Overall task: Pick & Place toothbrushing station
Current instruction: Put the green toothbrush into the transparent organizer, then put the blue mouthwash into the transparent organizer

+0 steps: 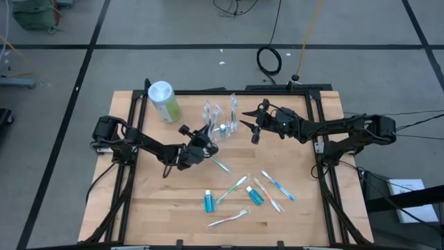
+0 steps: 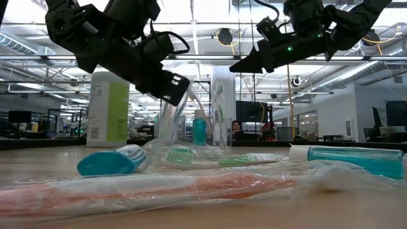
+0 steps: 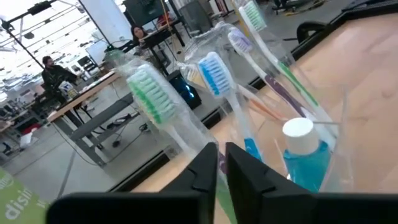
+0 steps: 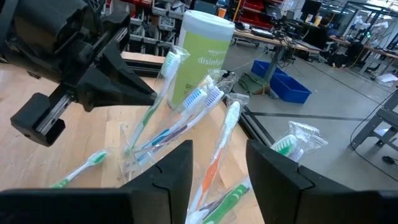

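We see the toothbrushing station (image 1: 220, 119) standing upright toward the far middle of the table (image 1: 152, 208), right of the green canister (image 1: 164, 101). Left gripper (image 1: 205, 142) sits just near-left of it, fingers nearly closed with a slim gap, on a green-and-white toothbrush standing in the station. Right gripper (image 1: 254, 129) hangs just right of it, fingers apart and empty; loose toothbrushes (image 1: 232, 189) and tubes (image 1: 208, 201) lie nearer.

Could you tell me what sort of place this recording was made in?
Probably an open-plan robotics lab or workshop: a pale wooden tabletop on a taped concrete floor, rows of ceiling strip lights, and seated people at workbenches beyond.
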`<action>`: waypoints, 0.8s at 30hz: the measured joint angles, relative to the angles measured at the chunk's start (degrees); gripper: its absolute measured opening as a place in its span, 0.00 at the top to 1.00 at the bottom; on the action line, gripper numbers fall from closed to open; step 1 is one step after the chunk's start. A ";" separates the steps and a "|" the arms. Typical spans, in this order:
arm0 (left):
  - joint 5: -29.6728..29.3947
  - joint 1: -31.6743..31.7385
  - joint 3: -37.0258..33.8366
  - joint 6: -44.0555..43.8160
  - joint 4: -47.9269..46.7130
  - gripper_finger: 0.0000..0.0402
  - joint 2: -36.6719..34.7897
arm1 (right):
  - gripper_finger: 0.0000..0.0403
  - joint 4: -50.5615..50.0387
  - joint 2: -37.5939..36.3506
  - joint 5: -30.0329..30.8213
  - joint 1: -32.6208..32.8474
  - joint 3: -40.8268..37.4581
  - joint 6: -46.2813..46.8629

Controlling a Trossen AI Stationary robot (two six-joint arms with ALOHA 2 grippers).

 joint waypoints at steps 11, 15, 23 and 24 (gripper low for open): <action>7.37 0.29 0.09 -10.55 -2.94 0.63 -3.99 | 0.65 -0.71 0.00 -0.02 0.00 0.00 0.01; 10.99 0.73 0.13 -16.15 -10.34 0.58 -8.82 | 0.65 -0.87 0.00 -0.02 0.00 0.00 0.14; 19.66 -0.48 0.11 -16.22 -15.97 0.58 -18.13 | 0.65 -0.87 0.00 -0.03 0.00 0.00 0.44; 22.87 -0.57 0.11 -16.75 -16.65 0.58 -19.23 | 0.65 -0.87 0.00 -0.02 0.00 0.00 0.44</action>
